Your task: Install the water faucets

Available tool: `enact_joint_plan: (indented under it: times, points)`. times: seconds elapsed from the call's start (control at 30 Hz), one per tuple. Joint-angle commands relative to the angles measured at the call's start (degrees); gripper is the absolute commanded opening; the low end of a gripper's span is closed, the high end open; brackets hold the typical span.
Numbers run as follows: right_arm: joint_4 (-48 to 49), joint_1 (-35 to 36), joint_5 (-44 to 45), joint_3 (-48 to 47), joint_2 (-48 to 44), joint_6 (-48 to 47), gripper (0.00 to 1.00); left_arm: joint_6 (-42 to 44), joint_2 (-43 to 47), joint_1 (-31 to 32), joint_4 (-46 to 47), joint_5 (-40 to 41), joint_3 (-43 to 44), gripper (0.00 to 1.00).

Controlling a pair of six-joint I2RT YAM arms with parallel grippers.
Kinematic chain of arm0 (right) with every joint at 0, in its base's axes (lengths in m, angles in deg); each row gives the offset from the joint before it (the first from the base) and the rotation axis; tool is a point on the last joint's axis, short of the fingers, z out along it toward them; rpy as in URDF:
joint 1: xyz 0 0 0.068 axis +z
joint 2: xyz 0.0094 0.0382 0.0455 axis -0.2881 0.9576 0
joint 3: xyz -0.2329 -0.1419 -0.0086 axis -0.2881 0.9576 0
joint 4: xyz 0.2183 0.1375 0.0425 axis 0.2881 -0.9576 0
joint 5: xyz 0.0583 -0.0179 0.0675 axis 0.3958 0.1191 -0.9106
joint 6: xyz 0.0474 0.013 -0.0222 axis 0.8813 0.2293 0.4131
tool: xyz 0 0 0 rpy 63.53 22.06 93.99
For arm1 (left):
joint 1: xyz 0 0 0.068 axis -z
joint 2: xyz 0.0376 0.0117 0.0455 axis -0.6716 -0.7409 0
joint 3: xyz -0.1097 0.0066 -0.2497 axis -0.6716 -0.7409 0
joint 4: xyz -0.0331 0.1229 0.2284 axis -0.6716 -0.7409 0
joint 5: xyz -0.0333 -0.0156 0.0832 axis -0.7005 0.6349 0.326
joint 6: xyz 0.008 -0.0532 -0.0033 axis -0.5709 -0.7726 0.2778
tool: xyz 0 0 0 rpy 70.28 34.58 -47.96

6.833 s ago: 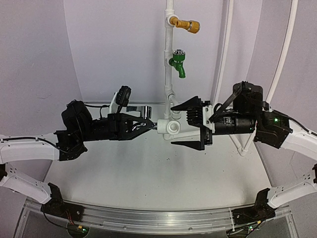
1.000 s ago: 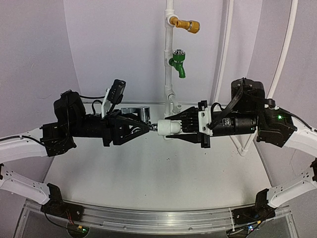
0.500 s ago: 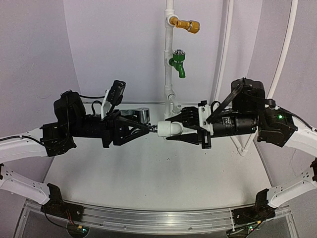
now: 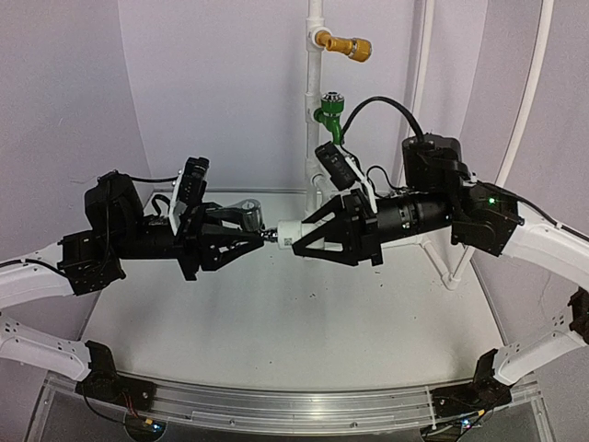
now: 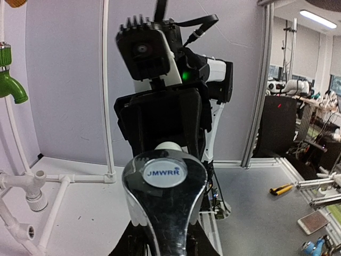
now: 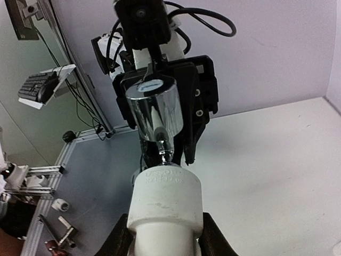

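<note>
The left hand (image 4: 258, 237), clamped tight, holds the shiny silver metal tap with a lever handle (image 4: 243, 213); the right hand (image 4: 308, 238) grips the short white plastic fitting (image 4: 287, 232), end to end above the tabletop (image 4: 276, 331). Any tilt could cross the thread or twist a piece loose. The top view and the right wrist view show the stem (image 6: 163, 152) meeting the socket (image 6: 166, 178); in the left's, the lever (image 5: 164, 186) hides it

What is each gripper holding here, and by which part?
Left gripper: the metal tap, clamped at its body below the lever. Right gripper: the white fitting, pinched on its sides at the rear, socket end free.
</note>
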Motion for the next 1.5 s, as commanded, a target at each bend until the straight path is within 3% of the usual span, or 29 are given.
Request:
enact_joint_plan:
  times: [0.0,0.2,0.33,0.37,0.43,0.5,0.57,0.63,0.77,0.9,1.0,1.2,1.33,1.47]
  points:
    - [2.6,-2.8,-6.6,-2.8,0.0,14.9,0.00,11.6,3.6,0.2,-5.3,1.8,2.5,0.00]
    - [2.9,-5.7,-20.7,-5.2,5.7,26.7,0.00,15.2,6.1,0.7,-7.8,8.2,2.2,0.00]
    - [2.6,-6.2,-20.9,-7.4,6.1,23.6,0.02,10.4,5.4,0.7,-7.5,8.7,2.4,0.00]
    - [2.3,-6.4,-20.3,-7.7,6.0,22.1,0.10,8.5,5.3,0.7,-7.0,9.2,2.3,0.00]
    - [1.0,-7.0,-18.0,-7.7,5.3,17.7,0.45,4.6,5.3,0.8,-5.5,10.6,1.8,0.00]
    - [-2.1,-8.4,-12.4,-8.3,4.1,11.9,0.69,-1.1,5.4,0.6,-3.8,11.9,1.1,0.00]
    - [-5.7,-8.9,-4.8,-9.3,2.6,3.4,0.84,-5.0,5.5,0.3,-2.3,12.2,0.5,0.00]
    - [-7.6,-8.9,1.8,-9.1,0.7,-7.8,0.93,-9.5,5.4,-0.5,-0.2,11.8,-0.1,0.00]
    - [-7.5,-8.9,8.1,-4.5,-5.3,-27.5,0.97,-20.3,3.1,-2.3,6.1,8.2,-1.9,0.00]
    - [-4.8,-8.8,10.1,2.4,-11.3,-48.8,0.98,-36.1,-2.1,-7.0,18.5,0.5,-4.1,0.00]
    - [-2.2,-8.8,10.7,6.0,-14.3,-59.3,0.98,-48.9,-6.5,-10.2,26.6,-5.4,-4.3,0.00]
    - [-1.1,-7.0,13.4,7.7,-14.4,-70.3,0.92,-60.0,-12.9,-11.4,33.6,-12.6,-1.9,0.00]
    - [-0.7,-3.3,16.7,10.7,-14.5,-78.8,0.91,-63.4,-14.6,-11.4,37.0,-14.7,-1.1,0.00]
    - [1.3,-0.7,19.8,11.5,-13.5,-81.1,0.90,-65.1,-15.7,-11.3,37.9,-16.6,0.0,0.00]
